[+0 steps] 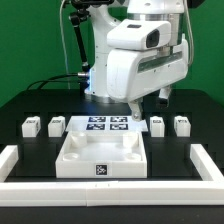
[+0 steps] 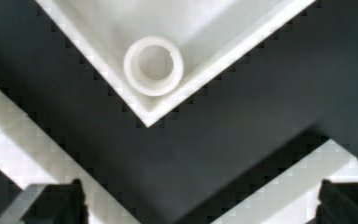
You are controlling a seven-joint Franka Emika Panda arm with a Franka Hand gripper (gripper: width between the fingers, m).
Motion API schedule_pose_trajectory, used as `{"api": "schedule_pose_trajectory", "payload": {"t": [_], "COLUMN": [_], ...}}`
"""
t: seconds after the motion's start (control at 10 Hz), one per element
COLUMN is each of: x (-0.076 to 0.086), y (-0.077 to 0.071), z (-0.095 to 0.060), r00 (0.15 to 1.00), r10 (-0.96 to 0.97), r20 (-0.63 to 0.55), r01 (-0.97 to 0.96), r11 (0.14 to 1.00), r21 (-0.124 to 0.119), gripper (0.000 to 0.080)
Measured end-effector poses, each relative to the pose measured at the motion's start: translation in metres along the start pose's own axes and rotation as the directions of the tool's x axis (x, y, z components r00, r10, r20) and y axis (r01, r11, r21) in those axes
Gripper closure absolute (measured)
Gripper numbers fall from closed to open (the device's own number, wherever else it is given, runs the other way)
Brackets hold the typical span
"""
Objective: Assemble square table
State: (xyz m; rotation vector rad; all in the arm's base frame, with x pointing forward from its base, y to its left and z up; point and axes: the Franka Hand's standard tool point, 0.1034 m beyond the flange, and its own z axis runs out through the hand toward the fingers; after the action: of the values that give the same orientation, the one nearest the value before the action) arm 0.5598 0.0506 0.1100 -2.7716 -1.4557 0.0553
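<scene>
At the exterior view's left, the outer left leg [image 1: 31,126] and inner left leg [image 1: 55,125] stand on the black bench [image 1: 30,150], near each other but apart. In the lower middle lies the slab [image 1: 103,155], rim up, its tag facing the camera. Just behind it is the marker board [image 1: 108,125]. To the right stand the inner right leg [image 1: 157,125] and outer right leg [image 1: 181,125]. The rail [image 1: 110,188] runs along the front and up both sides.

The slab looks like stiff, smooth moulded plastic, probably light and prone to slide on the bench. It is too wide to span, so the raised rim is the likely place to pinch it. The legs look small and light and may tip; hold them across their flat sides.

The fingers [image 2: 37,208] stand wide apart and hold nothing, with bare bench between them. The wrist view shows one slab corner with a round socket [image 2: 153,66].

In the exterior view the arm [image 1: 135,60] hides part of the marker board. The white bands beside the fingers in the wrist view cannot be identified. The tags are too small to read.
</scene>
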Motion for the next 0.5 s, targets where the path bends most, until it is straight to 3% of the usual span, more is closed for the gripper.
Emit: {"api": "schedule_pose_trajectory", "payload": {"t": [0.3,0.5], "x": [-0.041,-0.081], "y": [-0.028,-0.040], "z": [0.015,0.039], "r00": [0.965,0.886], "r10": [-0.262,-0.463], "r20": [0.003,-0.009], "r01": [0.262,0.463], "r11": [0.965,0.886], "r21": [0.001,-0.021], "gripper": [0.0150,0.0150]}}
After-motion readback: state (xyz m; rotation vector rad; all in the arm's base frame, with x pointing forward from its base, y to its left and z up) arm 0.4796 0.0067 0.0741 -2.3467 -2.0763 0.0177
